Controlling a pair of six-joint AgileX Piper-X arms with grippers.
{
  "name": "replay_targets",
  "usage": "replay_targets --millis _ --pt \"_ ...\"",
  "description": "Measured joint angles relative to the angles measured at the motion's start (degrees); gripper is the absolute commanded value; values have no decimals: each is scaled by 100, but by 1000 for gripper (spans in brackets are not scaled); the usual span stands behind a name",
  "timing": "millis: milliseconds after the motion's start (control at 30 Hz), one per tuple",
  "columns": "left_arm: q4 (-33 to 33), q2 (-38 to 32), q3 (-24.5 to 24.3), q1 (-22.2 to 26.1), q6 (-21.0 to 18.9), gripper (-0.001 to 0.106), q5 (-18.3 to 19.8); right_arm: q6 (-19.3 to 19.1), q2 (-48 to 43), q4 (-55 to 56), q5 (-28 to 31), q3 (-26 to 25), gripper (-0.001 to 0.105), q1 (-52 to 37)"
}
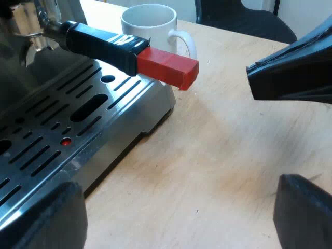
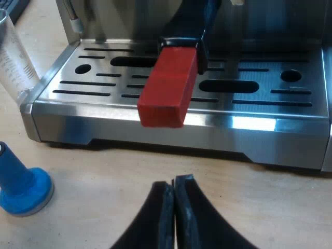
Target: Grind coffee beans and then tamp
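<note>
The holder (image 1: pixel 98 44) is locked into the front of the machine (image 1: pixel 129 111). Its dark handle reaches out above the tray (image 2: pixel 311 124), and its red end (image 1: pixel 168 68) overhangs the tray's front edge, with open air beneath it down to the table (image 1: pixel 218 145). The right claw (image 2: pixel 174 181) is closed, its two fingers pressed together on nothing. It sits well above bare table just out from the machine's front edge, in line with the red end, with a clear gap between its tips and that end. The left claw (image 1: pixel 176 189) is spread wide and holds nothing, over the table off a front corner of the machine; the wood between its fingers and the machine is bare. A white mug (image 1: pixel 150 21) stands on the table near the machine's side, past the handle, close to the red end yet apart from it. Its mouth faces up, and I cannot tell what is in it. A clear glass (image 2: pixel 13 57) stands just beside a front corner of the machine, the table showing through its marked wall. A blue tamper (image 2: pixel 21 187) stands upright on the table near that corner, out from the front edge and apart from both glass and machine.
</note>
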Motion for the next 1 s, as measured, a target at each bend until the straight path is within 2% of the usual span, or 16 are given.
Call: replay_targets --millis 100,167,200,233,333,467,1000 --pt "0 0 0 0 0 80 0 -11 0 -70 -29 16 0 0" --pt "0 0 0 0 0 80 0 -230 0 -203 -57 15 0 0" --pt "0 0 0 0 0 80 0 -353 13 -252 -61 15 0 0" --pt "0 0 0 0 0 80 0 -692 100 -451 -152 15 0 0" --pt "0 0 0 0 0 80 0 -1103 407 -1026 -101 15 0 10" --pt "0 0 0 0 0 80 0 -1225 681 -1533 308 15 0 16" --pt "0 0 0 0 0 80 0 -1240 959 -1785 511 15 0 -115"
